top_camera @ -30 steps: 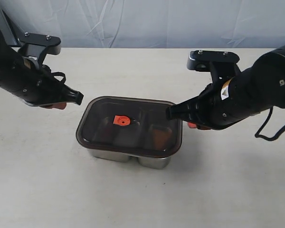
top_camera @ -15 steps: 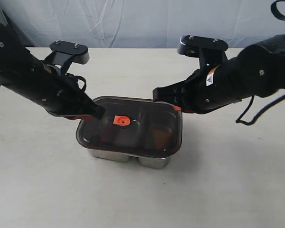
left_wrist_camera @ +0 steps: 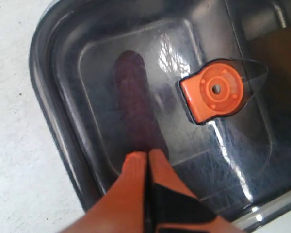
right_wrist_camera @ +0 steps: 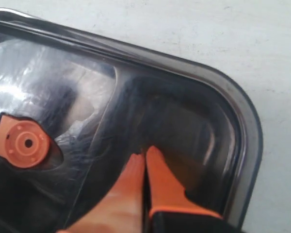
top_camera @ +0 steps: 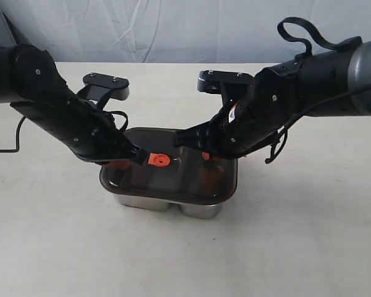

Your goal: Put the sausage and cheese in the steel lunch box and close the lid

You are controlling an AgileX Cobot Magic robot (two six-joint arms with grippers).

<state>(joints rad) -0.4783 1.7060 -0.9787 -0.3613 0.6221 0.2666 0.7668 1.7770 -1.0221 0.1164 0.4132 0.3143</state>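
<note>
The dark translucent lid [top_camera: 173, 176] lies on the steel lunch box [top_camera: 198, 210], its orange valve tab [top_camera: 157, 159] near the middle. Through the lid the sausage [left_wrist_camera: 133, 107] shows as a dim reddish shape, and the cheese [top_camera: 208, 178] as a dim brownish patch. My left gripper [top_camera: 119, 162] is shut, its orange tips [left_wrist_camera: 146, 155] pressed together on the lid [left_wrist_camera: 102, 58] beside the tab [left_wrist_camera: 215, 90]. My right gripper [top_camera: 205, 154] is also shut, tips [right_wrist_camera: 144, 154] together on the lid [right_wrist_camera: 184, 97] near a corner, empty.
The box stands on a pale table [top_camera: 297, 247] with a white cloth backdrop [top_camera: 173, 25] behind. A black cable [top_camera: 6, 148] trails off the left arm. Both arms lean in over the box from either side.
Both arms swung inward from beside the box and lowered. Their shut tips now sit on top of the lid. The lid and box have not shifted.
</note>
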